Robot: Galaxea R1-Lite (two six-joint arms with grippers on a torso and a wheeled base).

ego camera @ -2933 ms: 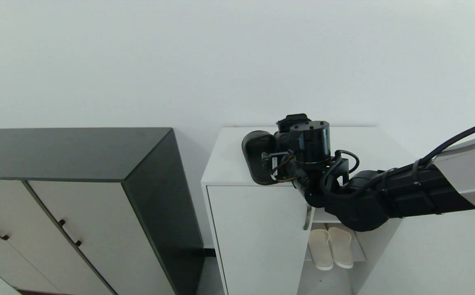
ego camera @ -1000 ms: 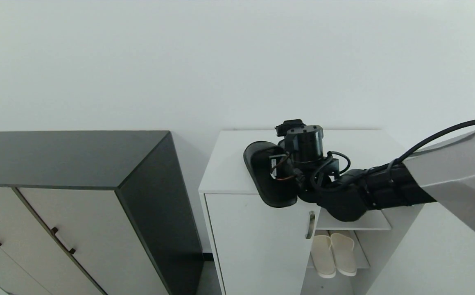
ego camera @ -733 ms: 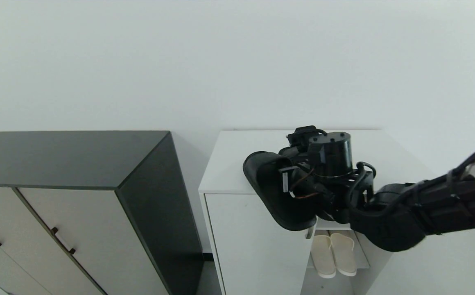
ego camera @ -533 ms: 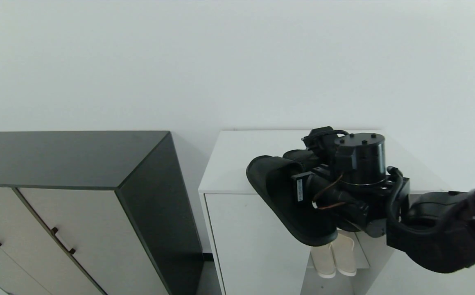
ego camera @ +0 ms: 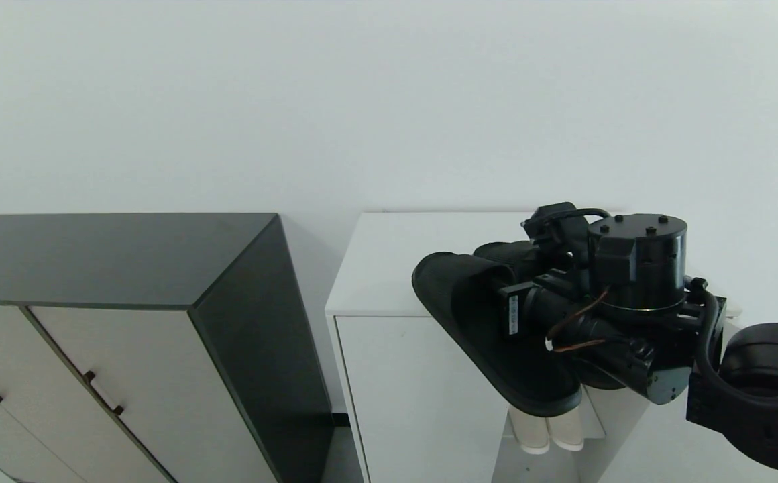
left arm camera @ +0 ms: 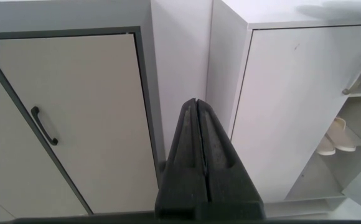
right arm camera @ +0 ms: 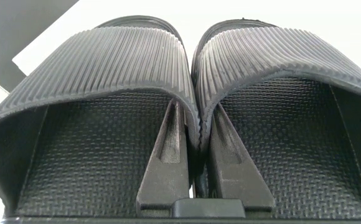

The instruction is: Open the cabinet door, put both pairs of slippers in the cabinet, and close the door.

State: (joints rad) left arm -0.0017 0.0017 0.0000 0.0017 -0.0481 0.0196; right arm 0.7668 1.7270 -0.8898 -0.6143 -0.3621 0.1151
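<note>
Plain white wall behind, with a white cabinet pushed against it. Black slippers held in the air, tilted, in front of the cabinet's top edge and above its open compartment. Pinched as a pair by the right hand: one finger inside each slipper, the two neighbouring strap walls squeezed between. Probably light, rubbery and flexible, with ribbed straps and textured footbeds offering decent friction. Likely to droop or twist at the free ends, so best gripped where the straps meet, as here, and carried level through the opening. White slippers already lying on a lower shelf inside, partly hidden under the black pair. Door handle on the closed panel beside that opening. Left hand pressed together and holding nothing, low in front of the gap between the white cabinet and a dark-topped cabinet to the left.
</note>
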